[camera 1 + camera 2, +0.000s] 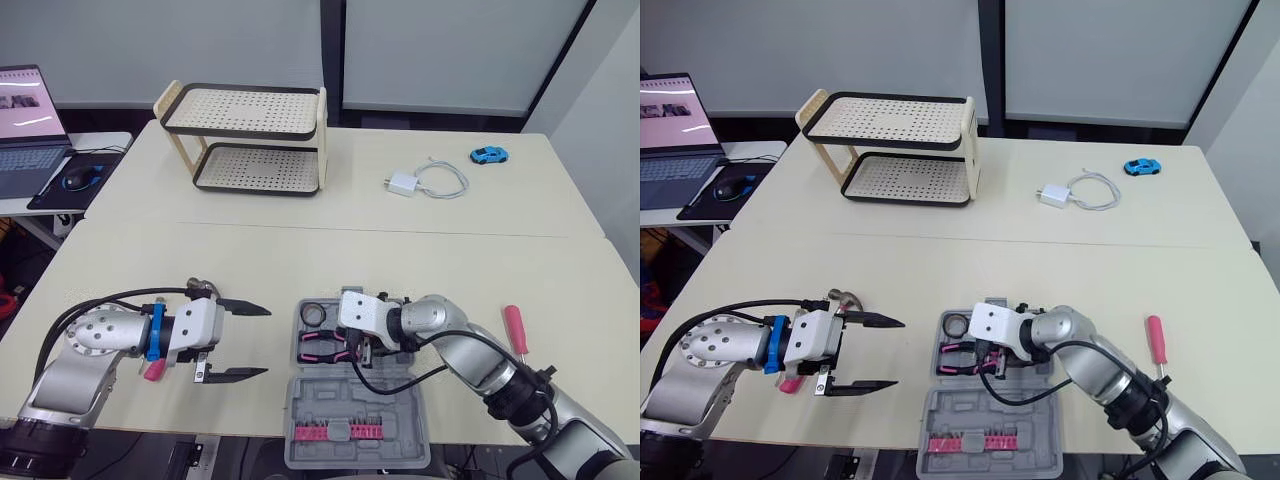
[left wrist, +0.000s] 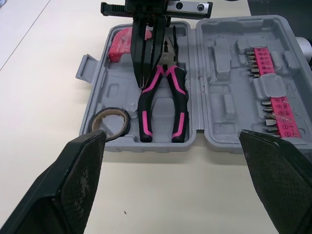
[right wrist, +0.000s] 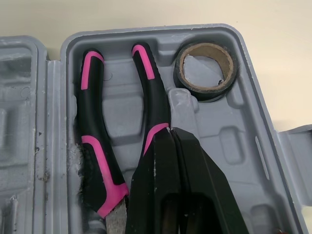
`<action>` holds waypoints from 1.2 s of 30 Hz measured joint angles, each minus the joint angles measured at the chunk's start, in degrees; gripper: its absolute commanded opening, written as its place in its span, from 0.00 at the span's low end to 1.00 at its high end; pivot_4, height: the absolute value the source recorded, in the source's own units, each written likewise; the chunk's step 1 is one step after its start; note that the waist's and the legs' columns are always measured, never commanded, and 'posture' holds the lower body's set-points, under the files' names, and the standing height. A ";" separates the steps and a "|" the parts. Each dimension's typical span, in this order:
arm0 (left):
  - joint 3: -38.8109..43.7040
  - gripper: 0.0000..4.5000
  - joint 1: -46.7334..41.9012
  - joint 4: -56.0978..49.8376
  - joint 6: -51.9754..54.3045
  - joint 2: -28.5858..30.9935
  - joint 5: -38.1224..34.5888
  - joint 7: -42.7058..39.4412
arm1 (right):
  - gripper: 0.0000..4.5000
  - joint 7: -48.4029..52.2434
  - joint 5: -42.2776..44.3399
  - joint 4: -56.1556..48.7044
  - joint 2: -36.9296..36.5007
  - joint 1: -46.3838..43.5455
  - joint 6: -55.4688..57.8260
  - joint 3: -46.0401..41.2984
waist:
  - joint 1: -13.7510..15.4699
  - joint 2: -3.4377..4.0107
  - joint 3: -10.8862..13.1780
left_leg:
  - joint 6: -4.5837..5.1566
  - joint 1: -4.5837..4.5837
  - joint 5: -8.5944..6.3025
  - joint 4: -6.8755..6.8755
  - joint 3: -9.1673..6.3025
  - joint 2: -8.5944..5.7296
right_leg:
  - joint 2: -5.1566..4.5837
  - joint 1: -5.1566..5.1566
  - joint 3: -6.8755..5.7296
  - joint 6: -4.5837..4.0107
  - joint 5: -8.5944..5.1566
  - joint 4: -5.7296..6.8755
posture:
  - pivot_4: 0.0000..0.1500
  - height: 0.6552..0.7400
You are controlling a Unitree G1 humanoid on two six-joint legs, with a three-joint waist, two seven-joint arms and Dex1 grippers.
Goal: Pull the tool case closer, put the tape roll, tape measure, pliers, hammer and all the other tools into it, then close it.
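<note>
The tool case (image 1: 395, 415) lies open at the near edge of the table, just right of centre, with its tray half on the far side and its lid half, carrying a strip of bits (image 1: 335, 432), on the near side. In the tray the tape roll (image 3: 206, 91) sits in the far-left corner. The pliers (image 3: 95, 146) lie beside it with their handles pointing left, and a pink item taken to be the tape measure (image 2: 121, 43) is seen further right. The right gripper (image 3: 170, 134) is over the tray with its two fingers pressed together, their tips against one pliers handle and nothing held between them. The step is judged to be the seating of the pliers in their moulded recess. It is best done with a light, straight downward push until both handles lie flush, since a raised handle would keep the lid from closing. Sideways force should be avoided, because the light case could be slid towards the near edge. The fingers should then be lifted straight up so that the handle is not dragged out again. The left gripper (image 1: 266, 341) hangs spread wide just left of the case and holds nothing; the case could be steadied with it. The hammer (image 1: 203, 287) lies on the table beneath that arm, and a red-handled screwdriver (image 1: 515, 328) lies well to the right, both yet to be packed.
</note>
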 measured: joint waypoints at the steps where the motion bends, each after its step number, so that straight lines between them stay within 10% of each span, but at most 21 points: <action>1: 0.00 1.00 0.13 0.00 -0.01 0.00 0.00 0.01 | 0.01 0.03 -0.30 0.21 -0.05 -0.03 -0.28 0.19 | 0.00 0.00 0.00 | 0.00 0.00 0.00 0.00 0.00 0.00 | 0.00 0.00 0.00 0.00 0.00 0.01 | 1.00 0.94; 25: 3.83 1.00 5.06 3.49 1.00 0.04 -0.27 4.00 | 0.01 0.27 -0.12 -4.77 1.52 2.11 -4.68 -5.92 | -0.12 0.02 -0.08 | 0.00 0.03 0.00 0.03 -0.03 0.01 | 0.03 -0.01 0.02 0.00 -0.01 0.11 | 1.00 0.94; 36: 5.10 1.00 8.85 3.77 5.22 1.60 2.01 6.19 | 0.01 5.11 8.19 -17.23 -13.72 15.35 -8.85 -23.02 | 0.32 0.06 -0.05 | 0.00 -0.01 -0.01 0.01 0.01 -0.01 | -0.03 0.04 0.01 0.00 -0.01 -0.01 | 1.00 0.94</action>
